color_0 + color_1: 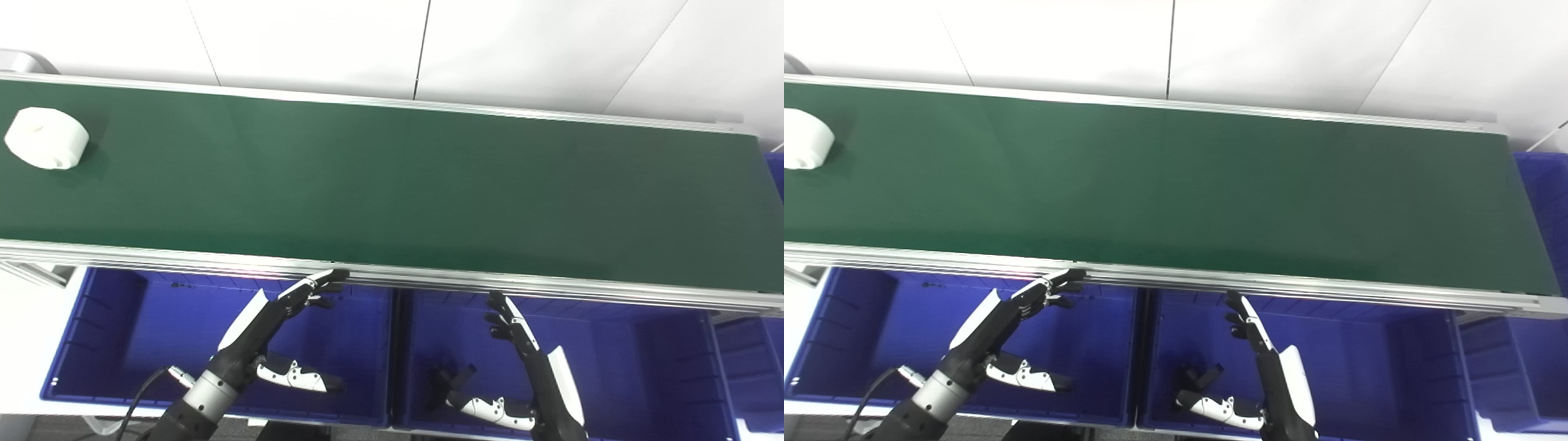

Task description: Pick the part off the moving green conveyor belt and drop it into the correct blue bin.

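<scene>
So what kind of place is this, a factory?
Probably a sorting-line test cell: a green conveyor belt carries a white part, with blue bins below and white wall panels behind.

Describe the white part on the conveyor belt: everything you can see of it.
The white part is a short, squat cylinder, like a thick disc or roll, matte white with a faint dip in its top face. It lies flat on the green conveyor belt at the far left end, nearer the far rail, casting a small shadow. Only the belt touches it. The right eye view cuts it off at the picture's edge. Its material cannot be told.
</scene>
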Action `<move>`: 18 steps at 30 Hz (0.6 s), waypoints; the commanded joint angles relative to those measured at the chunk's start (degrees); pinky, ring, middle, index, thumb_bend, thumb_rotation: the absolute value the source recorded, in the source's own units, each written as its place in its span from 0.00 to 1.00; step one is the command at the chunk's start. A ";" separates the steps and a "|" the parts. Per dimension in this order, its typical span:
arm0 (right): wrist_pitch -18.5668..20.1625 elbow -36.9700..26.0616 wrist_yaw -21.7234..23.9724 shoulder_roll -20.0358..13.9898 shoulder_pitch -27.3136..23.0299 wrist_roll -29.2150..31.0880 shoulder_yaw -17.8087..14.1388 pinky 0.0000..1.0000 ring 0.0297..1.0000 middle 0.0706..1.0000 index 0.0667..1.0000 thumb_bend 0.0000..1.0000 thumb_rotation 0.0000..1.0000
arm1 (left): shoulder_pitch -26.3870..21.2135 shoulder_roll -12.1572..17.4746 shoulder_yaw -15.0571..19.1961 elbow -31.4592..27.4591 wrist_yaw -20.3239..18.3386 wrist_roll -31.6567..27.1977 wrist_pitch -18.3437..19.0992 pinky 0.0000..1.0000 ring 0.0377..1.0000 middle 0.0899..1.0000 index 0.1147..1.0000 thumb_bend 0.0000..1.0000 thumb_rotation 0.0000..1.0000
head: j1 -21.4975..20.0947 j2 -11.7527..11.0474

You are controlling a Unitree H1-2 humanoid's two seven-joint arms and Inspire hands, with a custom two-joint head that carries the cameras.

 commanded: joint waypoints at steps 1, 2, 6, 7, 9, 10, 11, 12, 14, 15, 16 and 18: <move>-1.99 -1.73 -0.06 -0.30 -0.09 0.46 -0.34 0.78 0.84 0.89 0.95 0.83 0.40 | -0.45 0.33 -0.29 -1.54 1.23 -0.02 -2.09 0.74 0.84 0.88 0.84 0.82 0.25 | -0.09 0.11; -2.12 -1.63 -0.10 -0.29 -0.19 0.49 -0.38 0.78 0.84 0.89 0.94 0.83 0.39 | -0.52 0.37 -0.38 -1.66 1.41 0.32 -2.09 0.75 0.84 0.88 0.84 0.82 0.25 | -0.10 0.12; -1.61 -1.64 0.00 -0.25 -0.28 0.44 -0.61 0.78 0.83 0.89 0.94 0.83 0.39 | -1.15 1.05 -1.75 -1.79 4.57 4.12 -2.09 0.79 0.84 0.87 0.84 0.81 0.26 | -0.26 -0.09; -1.15 -1.82 0.16 -0.24 -0.22 0.49 -0.67 0.78 0.84 0.89 0.94 0.83 0.40 | -1.36 1.23 -2.19 -1.68 5.14 4.38 -2.09 0.80 0.84 0.86 0.83 0.80 0.24 | -0.28 -0.10; -0.90 -1.94 0.34 -0.25 -0.16 0.78 -0.81 0.78 0.84 0.89 0.95 0.82 0.40 | -1.90 1.54 -3.18 -1.31 6.48 4.61 -2.09 0.80 0.85 0.86 0.83 0.80 0.23 | -0.35 -0.13; -1.03 -1.82 0.35 -0.28 -0.19 0.85 -0.88 0.78 0.84 0.89 0.95 0.82 0.40 | -2.11 1.63 -3.57 -1.18 7.00 4.77 -2.09 0.80 0.84 0.86 0.83 0.80 0.23 | -0.30 -0.17; -1.17 -1.71 0.26 -0.28 -0.24 0.59 -0.97 0.78 0.84 0.89 0.95 0.81 0.41 | -2.40 1.72 -3.99 -1.04 7.46 4.76 -2.09 0.79 0.84 0.86 0.83 0.80 0.24 | -0.18 -0.13; -1.34 -1.57 0.14 -0.29 -0.29 0.26 -1.04 0.78 0.84 0.89 0.95 0.81 0.41 | -2.65 1.82 -4.37 -0.89 7.82 4.64 -2.09 0.79 0.84 0.86 0.83 0.80 0.24 | -0.09 -0.12; -1.75 -1.16 -0.04 -0.30 -0.46 -0.05 -1.12 0.77 0.83 0.89 0.95 0.81 0.41 | -3.05 1.91 -4.90 -0.40 8.33 4.15 -2.09 0.78 0.84 0.86 0.83 0.81 0.25 | 0.13 -0.16; -1.85 -0.99 -0.02 -0.25 -0.55 0.14 -1.12 0.77 0.83 0.89 0.95 0.81 0.41 | -3.20 1.98 -5.14 -0.11 8.62 3.93 -2.09 0.78 0.84 0.86 0.83 0.81 0.25 | 0.21 -0.25; -1.96 -0.75 0.03 -0.18 -0.66 0.51 -1.13 0.78 0.83 0.89 0.95 0.81 0.40 | -3.30 1.99 -5.31 0.12 8.70 3.47 -2.09 0.77 0.84 0.86 0.83 0.81 0.24 | 0.23 -0.38; -1.75 -0.60 0.26 -0.16 -0.78 0.95 -1.09 0.79 0.83 0.89 0.94 0.81 0.39 | -3.56 2.12 -5.73 0.43 8.93 2.81 -2.09 0.76 0.84 0.86 0.83 0.81 0.23 | 0.23 -0.38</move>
